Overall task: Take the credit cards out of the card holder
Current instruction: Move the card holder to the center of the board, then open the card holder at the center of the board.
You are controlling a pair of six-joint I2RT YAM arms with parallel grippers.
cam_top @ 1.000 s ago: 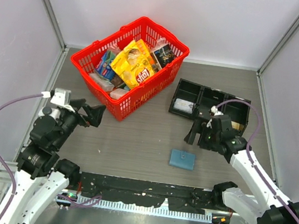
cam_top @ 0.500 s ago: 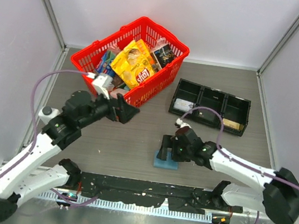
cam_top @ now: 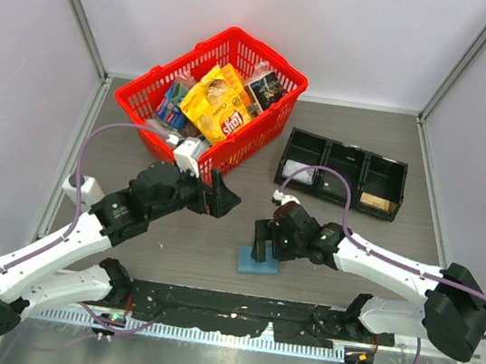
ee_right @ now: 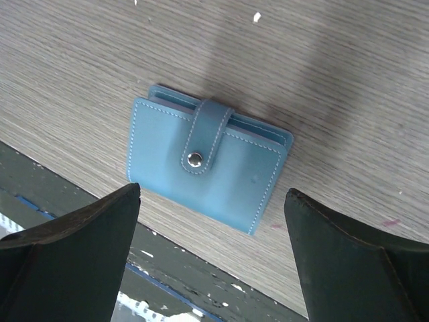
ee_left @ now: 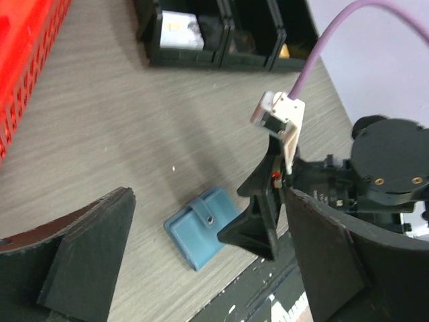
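- The card holder (ee_right: pixel 204 164) lies flat and shut on the tabletop (ee_right: pixel 322 60), directly under the right gripper (ee_right: pixel 213 194). That gripper's fingers stand spread, one to each side of the holder, grasping nothing.
- The left gripper (ee_left: pixel 209 201) is likewise released and empty, with the holder ahead of it and lower down, apart.
- No cards show; presumably they sit inside, behind the snapped tab (ee_right: pixel 208 127).
- The holder is probably light, thin, soft-sided and apt to slide. Pin one panel, then peel the tab's free end off its snap.
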